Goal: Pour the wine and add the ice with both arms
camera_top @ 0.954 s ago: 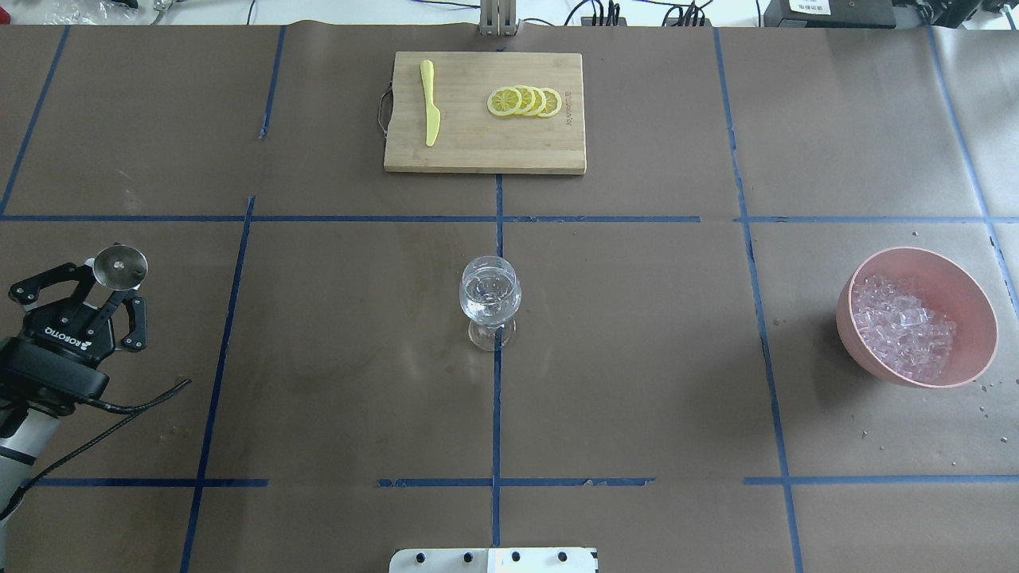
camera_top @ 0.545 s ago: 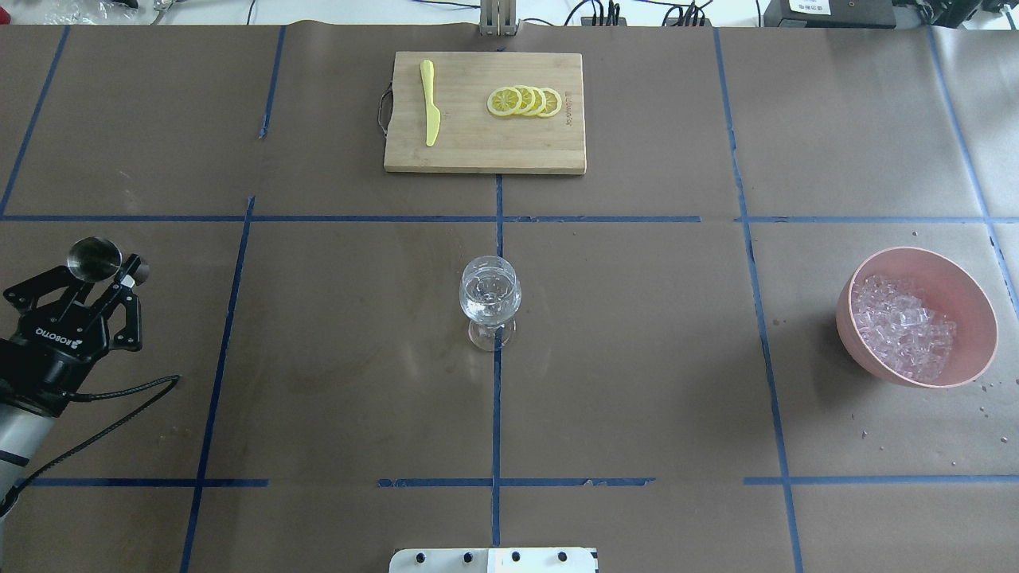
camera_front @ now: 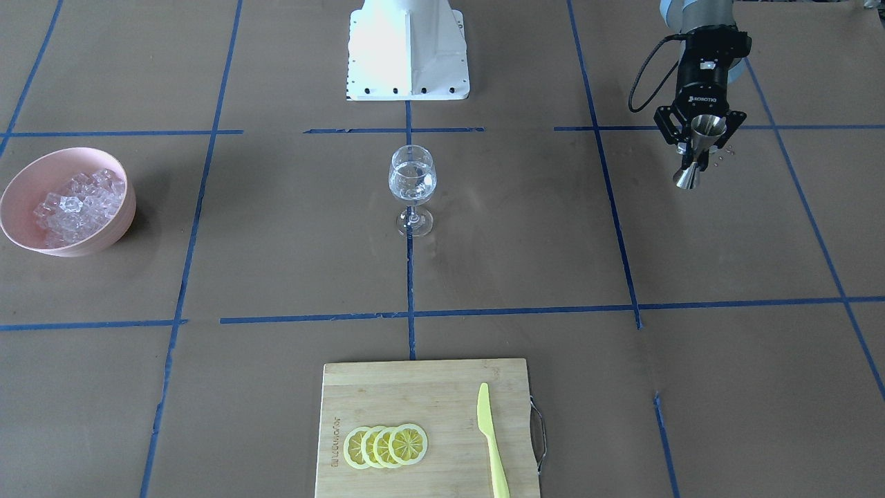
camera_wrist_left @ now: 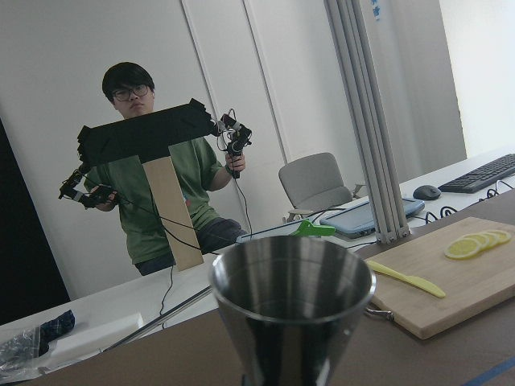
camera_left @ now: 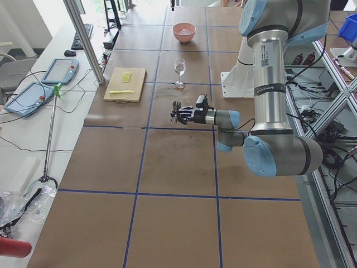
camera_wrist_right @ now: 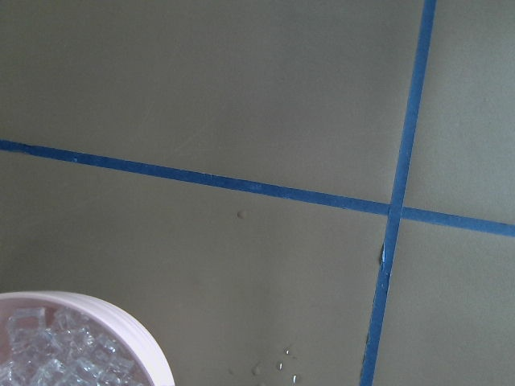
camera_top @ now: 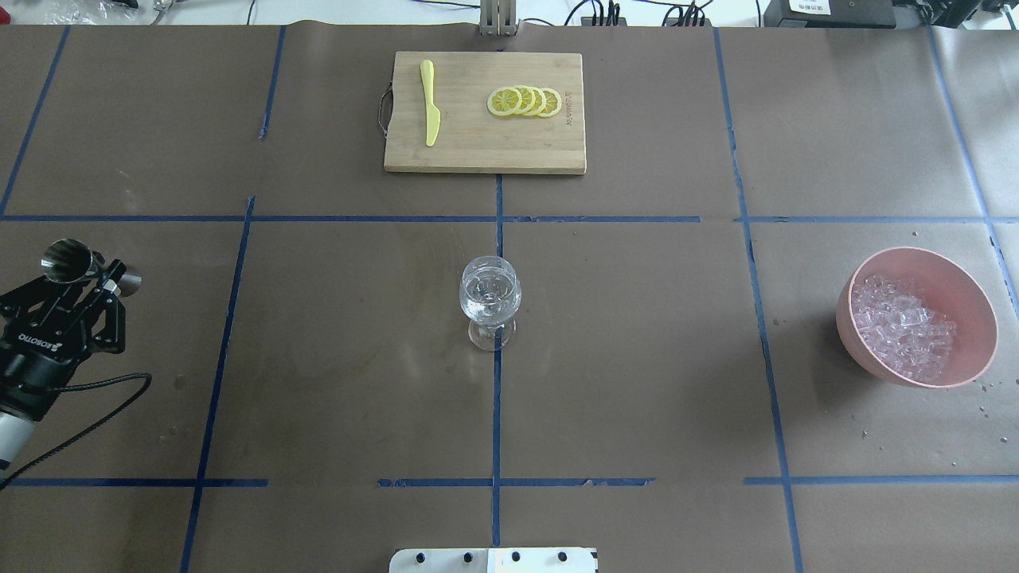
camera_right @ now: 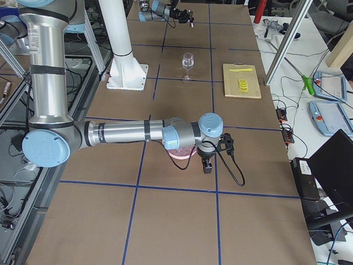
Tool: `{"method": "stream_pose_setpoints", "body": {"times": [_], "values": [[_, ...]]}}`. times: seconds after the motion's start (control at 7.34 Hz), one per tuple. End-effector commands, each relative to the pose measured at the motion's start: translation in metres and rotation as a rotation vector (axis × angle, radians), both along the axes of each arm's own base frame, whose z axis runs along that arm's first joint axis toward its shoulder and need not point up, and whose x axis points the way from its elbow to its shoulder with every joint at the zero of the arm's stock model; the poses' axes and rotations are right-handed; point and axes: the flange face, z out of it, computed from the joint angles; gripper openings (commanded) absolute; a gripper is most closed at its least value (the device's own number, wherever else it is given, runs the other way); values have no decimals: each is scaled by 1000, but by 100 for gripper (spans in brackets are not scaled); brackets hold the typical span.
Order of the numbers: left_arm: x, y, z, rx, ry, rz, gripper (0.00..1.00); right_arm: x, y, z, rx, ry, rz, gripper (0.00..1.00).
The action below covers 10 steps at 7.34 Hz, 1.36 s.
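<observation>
Wine (camera_top: 489, 296) sits in the stemmed glass (camera_top: 489, 314) at the centre of the overhead view, on the brown table (camera_top: 637, 358). At that view's left edge the left gripper (camera_top: 99, 274) is clamped around the waist of a steel jigger (camera_top: 65, 259). Ice (camera_top: 903, 328) fills the pink bowl (camera_top: 967, 294) at the right. In the right side view the right gripper (camera_right: 206, 164) hangs near that bowl. Whether it is clenched, I cannot tell.

Robotics lab, blue-taped table (camera_top: 637, 358), teach pendants (camera_left: 58, 70), aluminium framing (camera_left: 84, 39), operator (camera_wrist_left: 129, 90) with teleoperation controllers (camera_wrist_left: 233, 141)
</observation>
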Motion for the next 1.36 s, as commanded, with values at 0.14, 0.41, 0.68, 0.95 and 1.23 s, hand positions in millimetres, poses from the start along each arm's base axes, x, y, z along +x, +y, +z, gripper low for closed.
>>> {"method": "stream_pose_setpoints", "body": {"times": [0.14, 0.41, 0.68, 0.95, 1.23], "values": [[-7, 4, 46, -27, -109, 54, 0, 0, 0, 0, 0, 0, 1, 100], [-1, 7, 69, -94, 2, 68, 0, 0, 0, -1, 2, 0, -1, 100], [2, 10, 83, -129, 54, 71, 0, 0, 0, 0, 0, 2, 0, 100], [7, 16, 94, -145, 65, 81, 0, 0, 0, 0, 0, 0, -1, 100], [21, 25, 92, -145, 73, 115, 0, 0, 0, -1, 2, 0, 1, 100]]}}
